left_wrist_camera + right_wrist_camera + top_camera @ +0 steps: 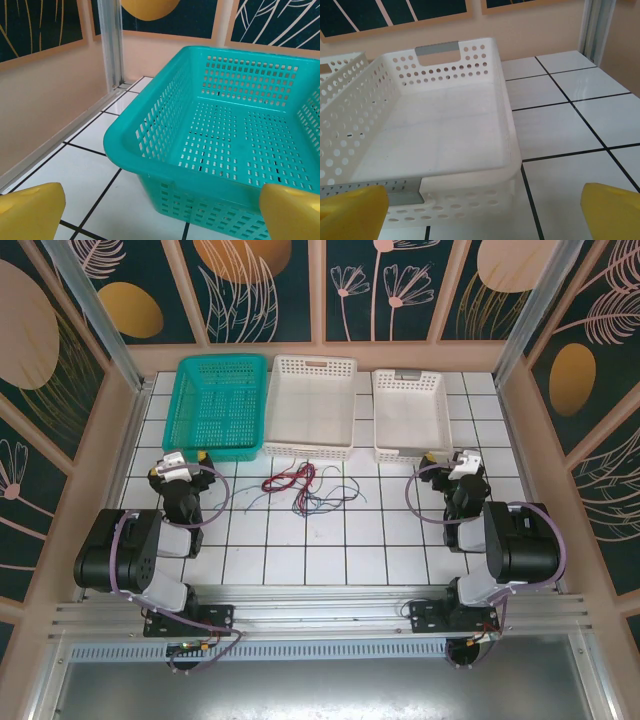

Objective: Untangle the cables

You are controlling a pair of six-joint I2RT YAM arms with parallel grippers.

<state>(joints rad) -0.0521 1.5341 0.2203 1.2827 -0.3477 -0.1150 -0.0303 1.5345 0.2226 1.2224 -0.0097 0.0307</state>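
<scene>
cables (pixel 303 486) are tangled on the counter (pixel 300 562) toward twelve o'clock; left claw (pixel 190 456) and right claw (pixel 445 456) are held apart; loose ends are best pinched.

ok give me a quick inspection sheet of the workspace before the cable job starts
surface: white tiled table with dark grout lines
job's things: tangle of thin wires, red, blue and dark, lying on the tiles in front of the middle white basket, between the two arms
clutter: nothing seen
grippers: left gripper open, facing the teal basket; right gripper open, facing the right white basket; neither touches the wires
cables: purple arm cables looped beside each arm
surroundings: the three baskets stand in a row at the far edge and all look empty; patterned wall panels behind and at the sides
</scene>
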